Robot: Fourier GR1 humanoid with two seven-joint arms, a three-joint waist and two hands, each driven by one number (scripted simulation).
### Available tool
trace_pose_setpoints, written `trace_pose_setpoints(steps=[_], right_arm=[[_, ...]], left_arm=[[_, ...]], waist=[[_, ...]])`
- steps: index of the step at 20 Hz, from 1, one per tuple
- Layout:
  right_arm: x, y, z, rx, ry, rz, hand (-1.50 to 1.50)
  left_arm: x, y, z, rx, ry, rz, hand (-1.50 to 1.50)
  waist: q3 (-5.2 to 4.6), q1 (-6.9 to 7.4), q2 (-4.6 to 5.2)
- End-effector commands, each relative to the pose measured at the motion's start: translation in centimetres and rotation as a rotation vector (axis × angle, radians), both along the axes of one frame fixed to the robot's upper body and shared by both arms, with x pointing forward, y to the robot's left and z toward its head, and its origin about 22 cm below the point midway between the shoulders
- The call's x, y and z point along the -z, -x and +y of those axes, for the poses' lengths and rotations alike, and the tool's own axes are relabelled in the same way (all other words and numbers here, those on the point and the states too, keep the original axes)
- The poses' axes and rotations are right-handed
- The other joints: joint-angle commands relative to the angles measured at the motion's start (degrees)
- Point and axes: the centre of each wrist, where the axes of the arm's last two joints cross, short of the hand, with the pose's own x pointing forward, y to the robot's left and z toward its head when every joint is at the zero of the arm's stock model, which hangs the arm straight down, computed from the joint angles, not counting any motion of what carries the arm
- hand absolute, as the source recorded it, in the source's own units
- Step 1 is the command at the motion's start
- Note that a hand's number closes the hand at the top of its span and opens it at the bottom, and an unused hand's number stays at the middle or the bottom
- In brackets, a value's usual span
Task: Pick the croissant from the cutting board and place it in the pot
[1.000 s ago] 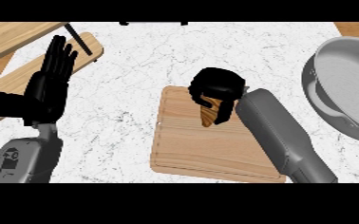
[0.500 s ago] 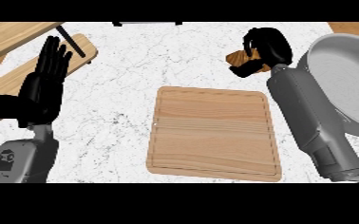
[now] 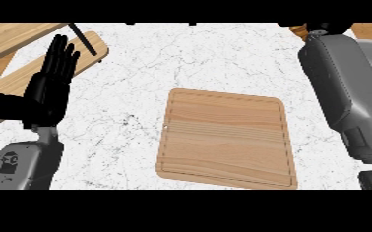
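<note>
Here's the wooden cutting board [image 3: 229, 137] lying flat on the white marbled surface [image 3: 145, 69], a little right of the middle, and its top is bare. Over on the right, the grey right forearm [image 3: 338, 83] runs straight up the side, and the right robot hand [image 3: 327, 28] only peeks out as a black shape at the very top right corner. Whether its fingers are curled or spread, I cannot tell from here. The croissant can only partly be seen: not on the board, but a bit of it shows at that hand. The pot is mostly hidden too, behind the right forearm. On the left, the left robot hand [image 3: 49, 86] rests near the edge, fingers straight, spread and pointing up, beside some wooden planks [image 3: 29, 34] at the upper left.
</note>
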Motion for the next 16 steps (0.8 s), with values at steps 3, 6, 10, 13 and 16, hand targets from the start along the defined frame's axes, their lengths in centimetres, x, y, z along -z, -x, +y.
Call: trace_pose_setpoints(steps=[3,6,10,13,16], right_arm=[[-4.5,-1.0,2.0,0.390,0.039,-0.124,1.50],[-3.9,-0.8,2.8,0.471,0.039,-0.055,1.50],[-3.1,0.6,-0.7,0.490,0.035,0.027,1.50],[-0.4,2.4,-5.0,0.522,0.015,0.016,1.50],[0.4,4.6,-6.4,0.509,0.030,-0.034,1.50]], left_arm=[[-0.9,-0.7,-0.2,0.000,-0.006,-0.001,0.00],[-1.3,-1.0,0.4,-0.013,0.017,-0.002,0.00],[-0.1,-0.2,-0.3,-0.018,0.016,0.023,0.00],[0.0,0.4,0.9,-0.047,0.020,0.016,0.00],[0.5,-0.6,-0.5,-0.041,0.014,-0.003,0.00]], waist=[[0.33,0.46,-0.01],[0.44,-0.34,-0.10],[0.50,-1.58,-0.58],[0.52,-1.83,-0.56],[0.51,-2.23,-0.46]])
